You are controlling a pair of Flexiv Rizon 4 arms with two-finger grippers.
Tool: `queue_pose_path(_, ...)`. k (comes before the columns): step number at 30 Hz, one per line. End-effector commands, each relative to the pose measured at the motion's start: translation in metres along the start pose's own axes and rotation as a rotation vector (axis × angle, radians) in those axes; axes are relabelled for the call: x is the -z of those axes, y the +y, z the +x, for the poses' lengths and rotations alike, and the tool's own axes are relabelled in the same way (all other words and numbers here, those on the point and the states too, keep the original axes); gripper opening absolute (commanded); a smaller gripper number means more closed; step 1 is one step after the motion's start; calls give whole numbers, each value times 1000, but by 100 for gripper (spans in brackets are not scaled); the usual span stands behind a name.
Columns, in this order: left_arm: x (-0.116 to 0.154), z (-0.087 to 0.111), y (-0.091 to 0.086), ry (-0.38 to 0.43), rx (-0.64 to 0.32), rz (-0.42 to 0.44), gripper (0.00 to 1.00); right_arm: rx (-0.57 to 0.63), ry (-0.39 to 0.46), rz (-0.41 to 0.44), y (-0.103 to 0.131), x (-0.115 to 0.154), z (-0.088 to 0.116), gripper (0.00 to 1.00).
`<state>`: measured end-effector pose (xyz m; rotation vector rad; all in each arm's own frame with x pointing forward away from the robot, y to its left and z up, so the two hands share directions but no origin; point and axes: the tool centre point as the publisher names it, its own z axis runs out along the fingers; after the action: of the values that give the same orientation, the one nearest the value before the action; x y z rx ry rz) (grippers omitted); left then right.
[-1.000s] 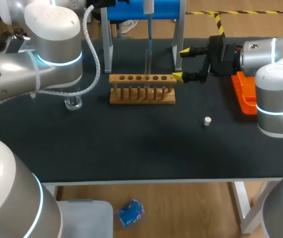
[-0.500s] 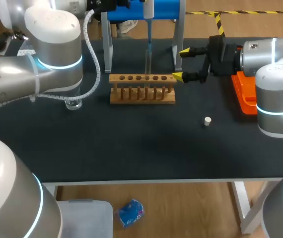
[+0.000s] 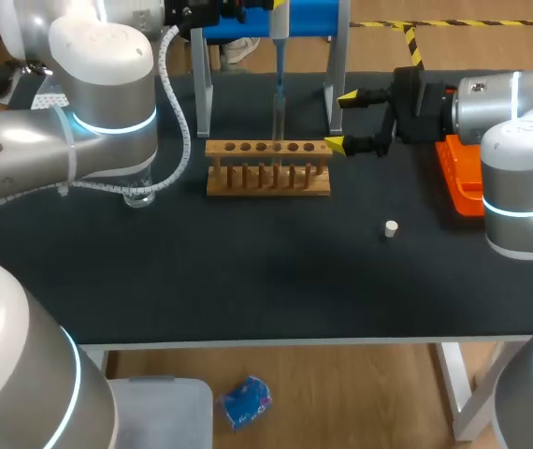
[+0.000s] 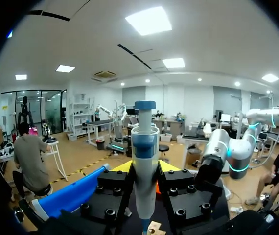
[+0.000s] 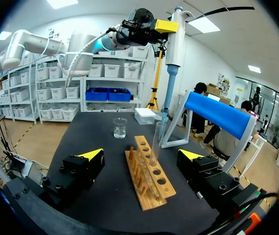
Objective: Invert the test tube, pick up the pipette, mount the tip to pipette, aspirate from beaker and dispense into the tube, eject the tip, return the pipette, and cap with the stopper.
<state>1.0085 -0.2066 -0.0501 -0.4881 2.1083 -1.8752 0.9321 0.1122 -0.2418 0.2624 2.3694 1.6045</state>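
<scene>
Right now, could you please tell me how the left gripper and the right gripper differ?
The left gripper is shut on the pipette; the right gripper is open and empty. The left gripper is high above the rack; the right gripper is beside the rack's end. Both carry bright yellow tips.

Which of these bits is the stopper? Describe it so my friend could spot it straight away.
On the black table, find the wooden rack near the far edge. Nearer the front and off to its right, the stopper stands alone on bare tabletop. It is the table's only tiny white plug, touching nothing.
</scene>
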Motion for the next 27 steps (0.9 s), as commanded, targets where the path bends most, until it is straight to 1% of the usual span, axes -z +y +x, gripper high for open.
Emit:
queue_pose_path(1, -2, -1, 4, 4, -7, 14, 0, 1, -1, -3, -1, 0, 0, 100)
queue_pose_path(17, -1, 1, 16, -1, -6, 9, 0, 1, -1, -3, -1, 0, 0, 100)
queue_pose_path(27, -1, 3, 21, 0, 0, 2, 0, 1, -1, -3, -1, 0, 0, 100)
